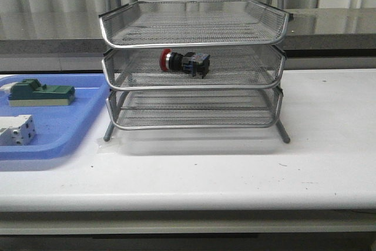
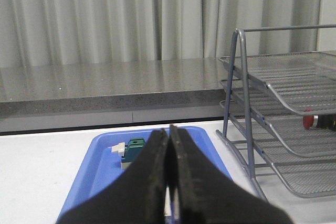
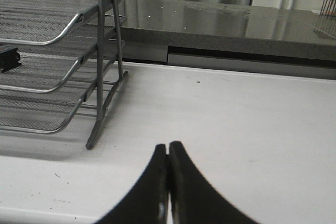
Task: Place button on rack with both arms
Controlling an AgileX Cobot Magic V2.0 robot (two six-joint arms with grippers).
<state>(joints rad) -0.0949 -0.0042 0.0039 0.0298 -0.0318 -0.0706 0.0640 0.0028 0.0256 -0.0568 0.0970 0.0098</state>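
The button (image 1: 184,62), red cap to the left and black and blue body to the right, lies on its side in the middle tier of the silver wire-mesh rack (image 1: 194,91). Its red cap also shows in the left wrist view (image 2: 310,121) and its black end in the right wrist view (image 3: 8,59). My left gripper (image 2: 168,129) is shut and empty, held above the blue tray, left of the rack (image 2: 283,108). My right gripper (image 3: 168,146) is shut and empty above the bare table, right of the rack (image 3: 58,56). Neither arm shows in the front view.
A flat blue plastic tray (image 1: 70,127) lies left of the rack and holds a green block (image 1: 41,93) and a white terminal block (image 1: 16,130). The green block also shows in the left wrist view (image 2: 134,150). A grey ledge and curtains run behind the white table (image 1: 235,174).
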